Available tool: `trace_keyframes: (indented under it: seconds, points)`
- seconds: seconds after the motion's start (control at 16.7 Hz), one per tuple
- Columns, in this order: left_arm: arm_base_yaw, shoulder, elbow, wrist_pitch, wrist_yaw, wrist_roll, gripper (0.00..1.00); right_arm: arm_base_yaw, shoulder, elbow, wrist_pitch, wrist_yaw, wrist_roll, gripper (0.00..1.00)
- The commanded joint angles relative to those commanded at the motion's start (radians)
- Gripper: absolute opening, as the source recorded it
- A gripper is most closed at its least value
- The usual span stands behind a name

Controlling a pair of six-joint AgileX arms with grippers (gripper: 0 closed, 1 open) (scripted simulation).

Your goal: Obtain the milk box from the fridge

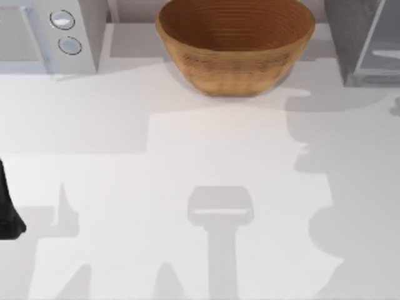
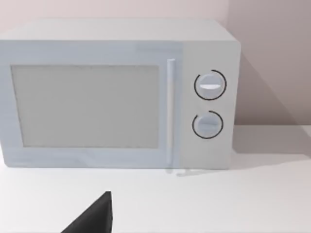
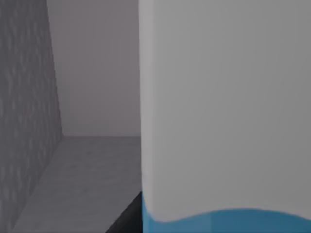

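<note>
Left arm: dark part at the top view's left edge (image 1: 7,206), parked well clear of the work. A dark wedge of the left gripper (image 2: 95,216) shows in its wrist view; whether its fingers are apart or together cannot be told.
Microwave: white appliance with two round dials (image 1: 59,34), back left of the table, door closed. It faces the left wrist camera squarely (image 2: 116,97). No part in the task.
Table: white surface (image 1: 125,175), crossed by arm shadows.
Basket: brown woven bowl (image 1: 235,44), back centre, upright, apart from both appliances.
Fridge: grey cabinet (image 1: 350,44) at the back right, with a pale glassy panel. Its speckled inner wall (image 3: 24,121) and floor appear in the right wrist view, so that camera is judged to be reaching inside.
Milk box: white face with a sky-blue band below (image 3: 223,121), very close to the right wrist camera, inside the fridge, upright.
Right gripper: a dark sliver beside the carton's base (image 3: 129,216); finger state cannot be told.
Stage: judged as closing in on the carton, withdrawal to come.
</note>
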Motion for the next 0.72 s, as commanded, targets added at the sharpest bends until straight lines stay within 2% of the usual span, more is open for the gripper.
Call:
trace_keyframes:
  seconds: [0.42,0.72]
  points:
    - [0.000,0.000,0.000,0.000,0.000,0.000,1.00,0.018,-0.047,-0.021,-0.039,0.009,0.002,0.00]
    - [0.000,0.000,0.000,0.000,0.000,0.000,1.00,0.068,-0.331,-0.135,-0.209,0.054,0.001,0.00]
